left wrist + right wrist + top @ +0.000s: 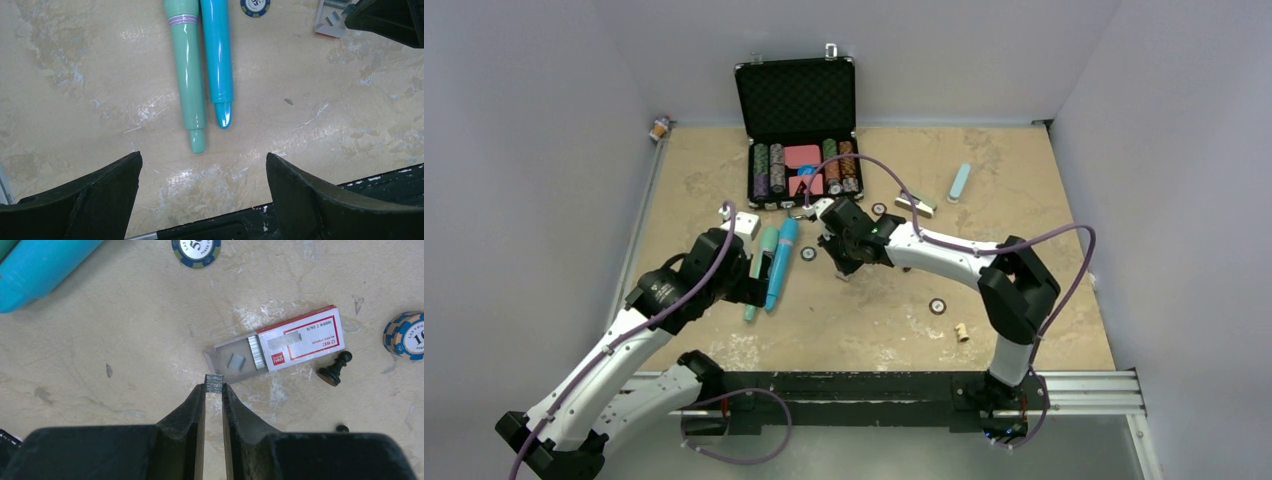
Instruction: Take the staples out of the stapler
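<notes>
Left fingers spread, right fingers pinched

left arm and right arm were white shells with chunky black joints, purple cable looped along each. left gripper and right gripper were matte black wedges.

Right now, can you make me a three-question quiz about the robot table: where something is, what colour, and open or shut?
1. Where is the strip of staples?
A) inside a cup
B) on a plate
C) pinched in the right gripper

2. The two pens lying side by side are:
A) a green pen and a blue pen
B) red and yellow
C) black and white

3. How is the left gripper?
A) shut on a pen
B) open, holding nothing
C) shut on the staples

Answers:
1 C: the right wrist view shows the strip pinched there.
2 A: both show in the left wrist view.
3 B: it gapes wide with nothing inside.
</notes>
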Robot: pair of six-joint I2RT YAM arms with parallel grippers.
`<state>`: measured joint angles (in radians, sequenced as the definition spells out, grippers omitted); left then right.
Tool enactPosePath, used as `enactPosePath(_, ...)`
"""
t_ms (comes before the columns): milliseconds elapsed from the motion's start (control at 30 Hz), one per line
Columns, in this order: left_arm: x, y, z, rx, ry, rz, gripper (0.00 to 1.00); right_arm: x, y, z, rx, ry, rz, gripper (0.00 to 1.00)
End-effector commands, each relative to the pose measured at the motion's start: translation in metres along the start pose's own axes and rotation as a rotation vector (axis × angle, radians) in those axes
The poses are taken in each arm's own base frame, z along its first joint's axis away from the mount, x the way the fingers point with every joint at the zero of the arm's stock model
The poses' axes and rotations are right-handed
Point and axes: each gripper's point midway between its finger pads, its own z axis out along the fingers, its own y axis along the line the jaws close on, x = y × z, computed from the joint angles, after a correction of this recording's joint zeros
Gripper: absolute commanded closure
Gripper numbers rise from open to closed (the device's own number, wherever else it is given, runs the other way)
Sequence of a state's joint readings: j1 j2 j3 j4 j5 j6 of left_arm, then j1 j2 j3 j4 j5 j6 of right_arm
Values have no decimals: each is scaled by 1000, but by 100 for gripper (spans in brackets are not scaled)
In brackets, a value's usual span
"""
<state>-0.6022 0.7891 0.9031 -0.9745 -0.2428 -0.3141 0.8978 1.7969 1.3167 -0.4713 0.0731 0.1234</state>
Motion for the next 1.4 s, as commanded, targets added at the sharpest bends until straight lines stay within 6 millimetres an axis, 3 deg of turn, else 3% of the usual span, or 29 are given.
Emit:
enactPosePath(0,-5,0,-1,2,-15,-5,3,-15,-11,3,40,-27,23,100)
enactPosePath(433,-4,-1,1,1,-5,-3,3,-11,-24,21,68,7,19,100)
enactPosePath(733,-5,-1,1,3,-5,-1,4,-7,-22,26,55,26,17,99)
enactPosePath(1033,-5,-1,0,3,-7,-3,4,-7,-27,26,83,27,20,67)
enactPosePath(1067,-5,-1,0,3,-7,-2,4,-8,-27,25,86,25,22,59)
enactPosePath(1133,-5,-1,0,4,-7,-2,4,-7,-27,24,86,26,25,25)
enactPosePath(1167,-5,-1,1,3,-7,-2,4,-9,-27,23,87,22,29,16)
enactPosePath(1367,-5,-1,1,4,-5,-1,4,-23,-27,9,86,-15,51,2)
